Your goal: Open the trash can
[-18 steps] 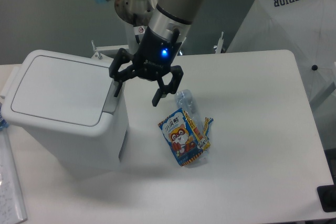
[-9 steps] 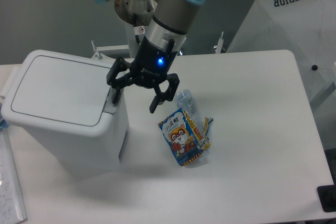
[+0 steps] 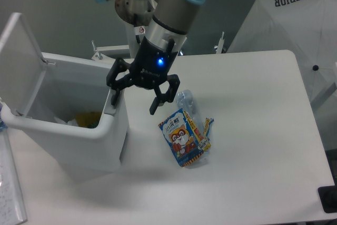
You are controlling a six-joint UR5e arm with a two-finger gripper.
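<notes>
The white trash can (image 3: 89,143) stands at the left of the table. Its flat lid (image 3: 17,59) is swung up on the far left side, so the inside shows, with some white and yellow rubbish at the bottom. The grey push-button tab (image 3: 111,104) sits at the can's right rim. My gripper (image 3: 135,100) is open, its left finger (image 3: 114,96) down on or just above the tab and its right finger (image 3: 156,104) hanging over the table beside the can.
A colourful snack bag (image 3: 183,137) and a clear plastic bottle (image 3: 186,101) lie on the white table (image 3: 253,130) right of the gripper. A white umbrella (image 3: 295,30) leans at the far right. A black object (image 3: 329,198) sits at the table's front right corner.
The trash can's lid, flat and closed half a second ago, has sprung up. My gripper came down and left a little in the first half second, then stayed in place.
</notes>
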